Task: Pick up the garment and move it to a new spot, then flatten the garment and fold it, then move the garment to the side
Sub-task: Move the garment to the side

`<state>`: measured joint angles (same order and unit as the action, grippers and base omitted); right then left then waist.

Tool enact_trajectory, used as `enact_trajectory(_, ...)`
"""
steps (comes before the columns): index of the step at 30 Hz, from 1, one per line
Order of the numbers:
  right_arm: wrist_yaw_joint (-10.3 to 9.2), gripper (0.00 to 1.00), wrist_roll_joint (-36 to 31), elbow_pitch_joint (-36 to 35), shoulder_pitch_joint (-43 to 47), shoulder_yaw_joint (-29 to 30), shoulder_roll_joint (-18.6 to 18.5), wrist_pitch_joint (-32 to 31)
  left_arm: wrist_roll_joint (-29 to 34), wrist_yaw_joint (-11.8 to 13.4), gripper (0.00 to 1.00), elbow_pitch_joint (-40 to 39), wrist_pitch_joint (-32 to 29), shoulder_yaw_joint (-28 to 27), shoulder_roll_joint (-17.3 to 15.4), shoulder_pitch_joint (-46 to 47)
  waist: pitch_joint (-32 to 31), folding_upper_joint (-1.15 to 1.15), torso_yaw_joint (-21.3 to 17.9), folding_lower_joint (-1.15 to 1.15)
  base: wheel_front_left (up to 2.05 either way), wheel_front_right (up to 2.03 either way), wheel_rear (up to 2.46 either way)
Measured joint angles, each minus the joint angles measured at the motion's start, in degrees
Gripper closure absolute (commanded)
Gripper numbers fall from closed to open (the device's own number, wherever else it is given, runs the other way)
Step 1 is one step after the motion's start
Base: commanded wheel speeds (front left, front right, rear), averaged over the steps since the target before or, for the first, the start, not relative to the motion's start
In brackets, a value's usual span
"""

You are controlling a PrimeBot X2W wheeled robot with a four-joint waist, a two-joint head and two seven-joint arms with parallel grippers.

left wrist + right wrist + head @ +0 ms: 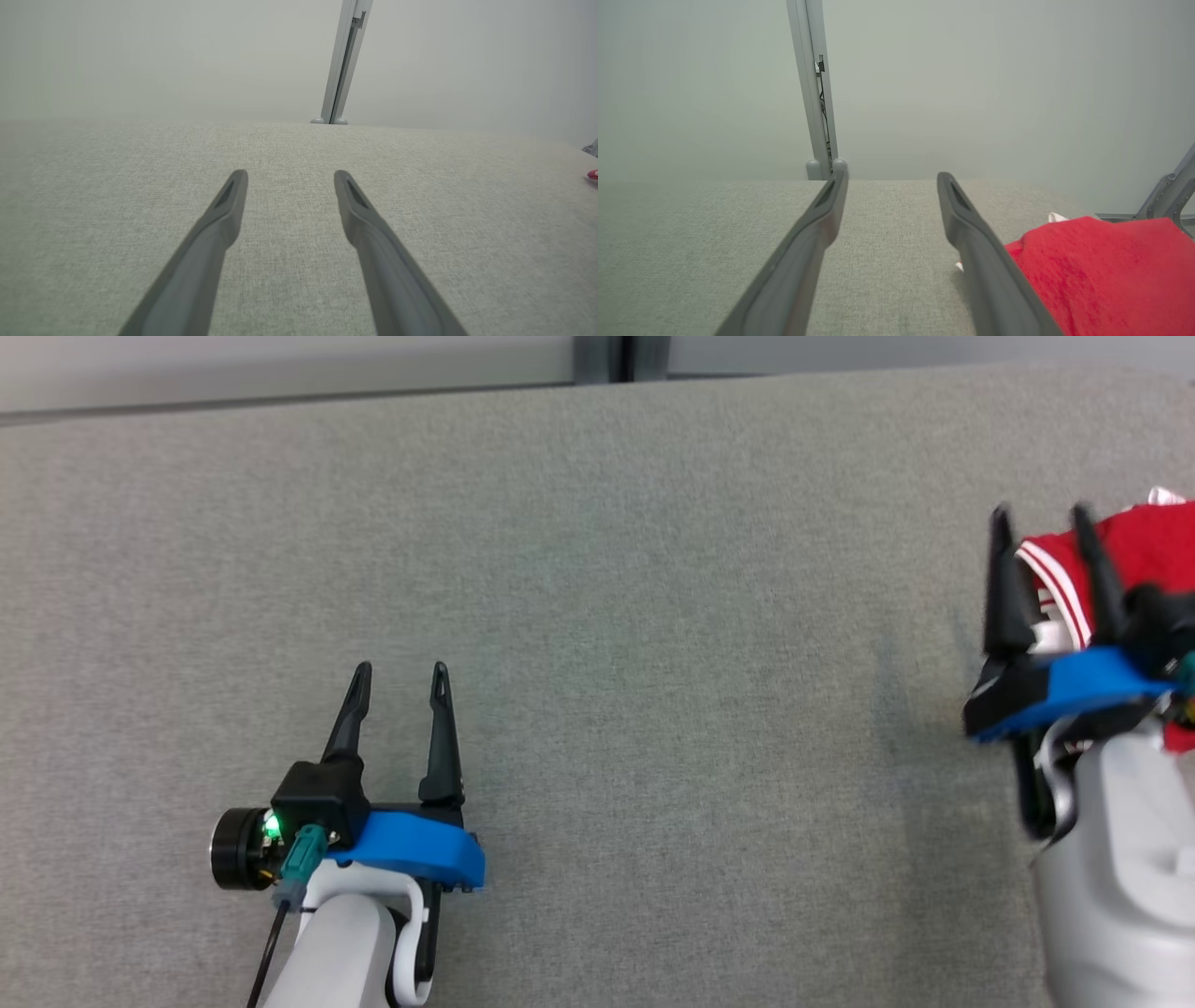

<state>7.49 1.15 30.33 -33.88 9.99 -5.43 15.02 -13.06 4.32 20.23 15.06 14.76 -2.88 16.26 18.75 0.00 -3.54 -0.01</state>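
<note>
The fingers of the left gripper (400,677) stand spread with nothing between them, low over bare grey table (653,616) on the robot's near left. From there the garment (593,175) is only a red sliver at the far right of its wrist view, well apart from it.

Further out and over on the right, the right gripper (1041,518) also has its two dark fingers parted. They hold nothing: its wrist view shows plain table cloth in the gap. The garment (1101,270), red with white striped trim, lies just beside that gripper's right-hand finger, on its outer side and not between the pair. In the head view the garment (1148,546) sits hard by the table's right edge and runs off the picture. So I cannot make out its full shape, its long axis or how neat the fold is.

The right arm is plainly the nearer one. To my eye, any further handling would need it to shift rightward first, because the cloth lies off to the side of the jaws.

Beyond everything is the table's far edge, then a pale wall (971,93) with an upright post (817,93).
</note>
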Motion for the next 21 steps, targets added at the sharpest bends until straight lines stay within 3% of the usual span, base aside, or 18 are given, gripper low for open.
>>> enact_trajectory(5, 0.0, 0.0, 1.23, -0.66, 6.18, -3.14, 1.99, 0.0, -0.56, 0.37, 0.0, -0.02, 0.0, -0.77, -0.01, -1.99, -2.75, 0.0, 1.2, 0.0, 0.0, 0.0, 0.0)
enact_trajectory(21, 0.0, 0.0, 5.46, 0.38, 15.67, -7.39, 2.53, 0.0, -0.9, -0.04, 0.0, 0.83, 0.0, -4.56, -0.02, -9.25, -12.51, -0.01, 3.08, -0.01, 0.0, 0.0, 0.0)
